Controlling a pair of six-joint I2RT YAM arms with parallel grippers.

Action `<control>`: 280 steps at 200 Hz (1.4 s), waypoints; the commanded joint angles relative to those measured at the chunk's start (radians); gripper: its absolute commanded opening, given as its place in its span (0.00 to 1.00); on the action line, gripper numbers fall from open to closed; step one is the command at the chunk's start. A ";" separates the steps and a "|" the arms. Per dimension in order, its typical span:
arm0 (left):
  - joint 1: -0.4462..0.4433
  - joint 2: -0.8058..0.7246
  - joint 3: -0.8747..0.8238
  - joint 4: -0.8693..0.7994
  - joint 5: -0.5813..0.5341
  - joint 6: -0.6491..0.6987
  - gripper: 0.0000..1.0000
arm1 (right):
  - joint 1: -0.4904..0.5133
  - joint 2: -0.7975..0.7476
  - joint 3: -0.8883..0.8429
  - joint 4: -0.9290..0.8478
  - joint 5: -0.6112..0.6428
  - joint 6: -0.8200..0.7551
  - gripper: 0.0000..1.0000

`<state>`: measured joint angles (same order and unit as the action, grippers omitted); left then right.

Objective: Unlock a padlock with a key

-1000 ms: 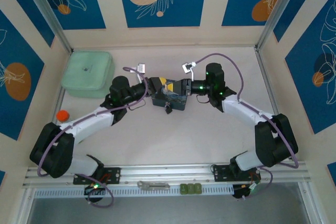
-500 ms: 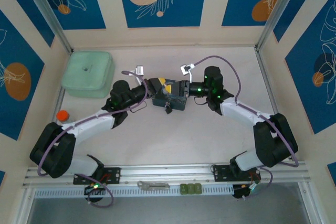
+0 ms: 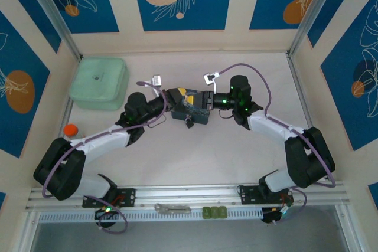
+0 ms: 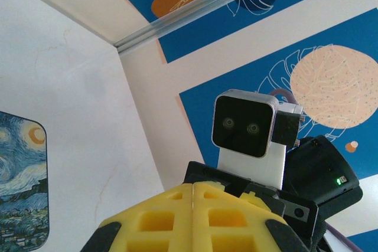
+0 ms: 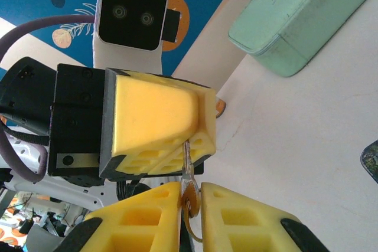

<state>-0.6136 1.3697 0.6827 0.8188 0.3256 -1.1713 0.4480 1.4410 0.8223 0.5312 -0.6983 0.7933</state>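
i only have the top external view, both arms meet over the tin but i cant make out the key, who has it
observer: The right wrist view shows the key hanging with its thin end pinched in the shut left fingers.
operator: ok and the right side, is it on the key
observer: Yes. The right fingers sit closed against the key's round end from both sides, so both arms hold it.
operator: left wrist view any use
observer: A little. There the left fingers' tips meet flush along one seam, and the tin lies at the left edge of that view.
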 commanded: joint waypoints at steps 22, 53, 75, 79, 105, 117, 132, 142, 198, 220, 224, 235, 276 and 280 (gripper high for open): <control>-0.030 -0.008 -0.015 0.080 0.000 -0.027 0.00 | 0.008 0.011 0.019 0.027 0.024 -0.005 0.13; -0.039 -0.001 -0.018 0.095 -0.001 -0.039 0.00 | 0.008 0.016 0.020 0.033 0.029 -0.005 0.00; -0.036 -0.009 -0.021 0.073 0.002 -0.026 0.30 | -0.004 0.007 0.008 0.017 0.037 -0.014 0.00; -0.035 -0.014 -0.023 0.060 -0.002 -0.018 0.49 | -0.009 0.004 0.004 0.007 0.039 -0.018 0.00; -0.001 -0.075 -0.014 -0.198 -0.035 0.150 1.00 | -0.054 -0.046 -0.038 -0.100 0.043 -0.062 0.00; 0.006 -0.085 -0.015 -0.283 -0.049 0.238 1.00 | -0.069 -0.079 -0.053 -0.193 0.058 -0.107 0.00; 0.007 -0.072 -0.015 -0.375 -0.062 0.343 1.00 | -0.078 -0.121 -0.063 -0.349 0.101 -0.184 0.00; 0.007 -0.046 -0.015 -0.417 -0.053 0.384 1.00 | -0.079 -0.145 -0.068 -0.446 0.144 -0.233 0.00; -0.046 0.171 -0.047 -0.366 -0.086 0.434 0.80 | -0.113 -0.238 -0.163 -0.633 0.267 -0.283 0.00; -0.080 0.262 -0.041 -0.328 -0.131 0.412 0.73 | -0.130 -0.252 -0.176 -0.641 0.268 -0.279 0.00; -0.083 0.275 -0.042 -0.313 -0.135 0.401 0.72 | -0.133 -0.252 -0.176 -0.640 0.269 -0.279 0.00; -0.095 0.313 -0.044 -0.277 -0.149 0.379 0.70 | -0.138 -0.255 -0.173 -0.644 0.269 -0.281 0.00; -0.162 0.425 -0.024 -0.162 -0.245 0.362 0.64 | -0.154 -0.248 -0.162 -0.629 0.251 -0.275 0.00; -0.167 0.435 -0.022 -0.149 -0.260 0.363 0.63 | -0.155 -0.247 -0.160 -0.626 0.249 -0.274 0.00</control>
<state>-0.7403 1.7386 0.6468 0.5720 0.1497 -0.7975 0.3012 1.2114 0.6514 -0.0803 -0.4362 0.5301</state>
